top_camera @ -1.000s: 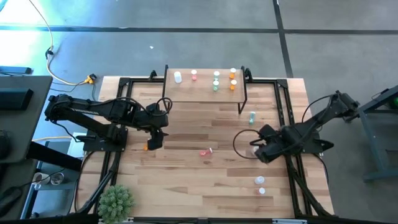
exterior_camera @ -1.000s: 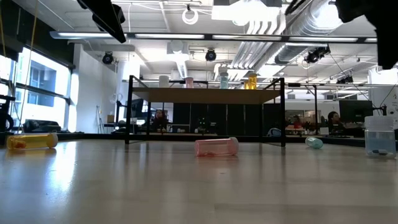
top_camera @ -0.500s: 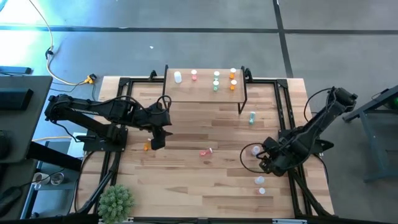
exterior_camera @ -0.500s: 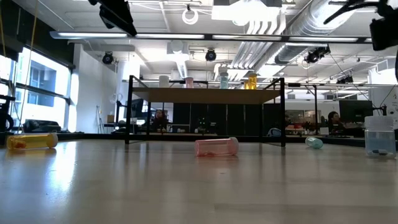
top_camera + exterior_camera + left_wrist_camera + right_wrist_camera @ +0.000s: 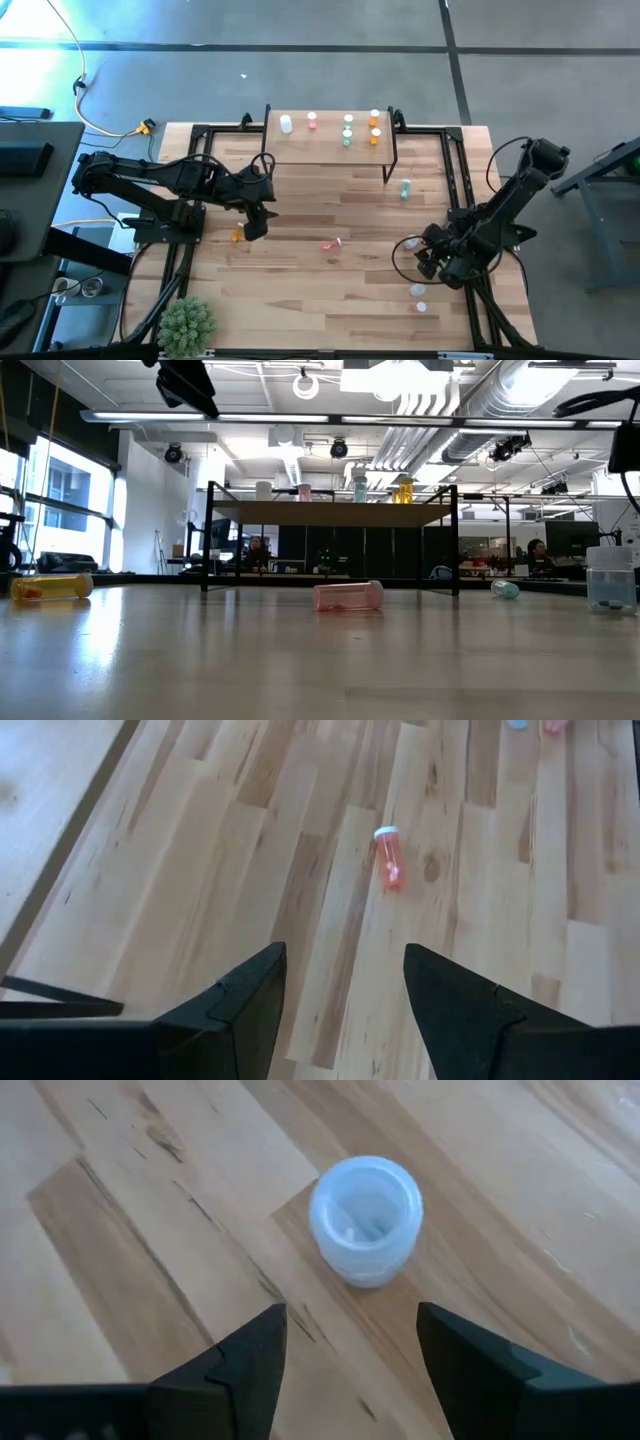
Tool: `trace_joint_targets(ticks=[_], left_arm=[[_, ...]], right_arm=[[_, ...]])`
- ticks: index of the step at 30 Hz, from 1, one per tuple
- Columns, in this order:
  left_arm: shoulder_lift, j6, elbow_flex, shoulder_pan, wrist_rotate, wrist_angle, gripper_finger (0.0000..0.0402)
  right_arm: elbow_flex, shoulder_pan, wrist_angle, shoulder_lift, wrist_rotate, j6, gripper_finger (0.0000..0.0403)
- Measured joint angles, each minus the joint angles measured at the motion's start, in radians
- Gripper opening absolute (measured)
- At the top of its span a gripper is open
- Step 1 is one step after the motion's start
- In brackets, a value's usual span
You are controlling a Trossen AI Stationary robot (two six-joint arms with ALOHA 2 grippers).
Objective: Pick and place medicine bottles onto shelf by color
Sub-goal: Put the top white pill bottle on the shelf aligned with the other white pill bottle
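Note:
The shelf point(image 5: 330, 145) stands at the table's far edge and carries upright white, pink, green and orange medicine bottles. My left gripper point(image 5: 345, 1010) hangs open above the table's left half, over an orange bottle point(image 5: 236, 236) that lies on its side. A pink-red bottle point(image 5: 388, 860) lies ahead of it at mid-table. My right gripper point(image 5: 345, 1370) is open and low over the near right of the table. A white bottle point(image 5: 365, 1220) stands upright just ahead of its fingers, untouched.
A green bottle point(image 5: 405, 188) lies right of the shelf's right legs. White bottles point(image 5: 411, 243) point(image 5: 418, 290) point(image 5: 422, 307) stand around my right gripper. A spiky green plant point(image 5: 186, 323) sits at the near left corner. Black frame rails run along both side edges.
My right gripper has swung toward the table's near edge and come down, tipping more steeply toward the wood, and stayed open. My left gripper has kept its place and only tipped a little. No bottle has moved.

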Motion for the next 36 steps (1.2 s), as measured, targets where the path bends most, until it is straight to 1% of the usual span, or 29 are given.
trace_joint_targets(ticks=[5, 10, 15, 22, 29, 36], left_arm=[[0.000, -0.022, 0.000, 0.000, 0.000, 0.000, 0.0195], [0.000, -0.029, 0.000, 0.000, -0.001, 0.000, 0.0195], [0.000, -0.032, 0.000, 0.000, -0.001, 0.000, 0.0195], [0.000, -0.073, 0.000, 0.002, -0.002, 0.000, 0.0195], [0.000, -0.080, 0.000, 0.002, -0.004, 0.000, 0.0195], [0.000, -0.080, 0.000, 0.002, -0.019, 0.000, 0.0195]], right_arm=[[-0.062, 0.001, 0.066, 0.000, 0.020, 0.000, 0.0216], [-0.107, 0.000, 0.114, 0.000, 0.101, 0.000, 0.0216], [-0.131, 0.000, 0.151, 0.000, 0.130, -0.008, 0.0216], [-0.190, -0.014, 0.301, 0.001, 0.182, -0.041, 0.0214], [-0.194, -0.031, 0.307, 0.001, 0.188, -0.057, 0.0185], [-0.193, -0.031, 0.308, 0.000, 0.196, -0.050, 0.0137]])
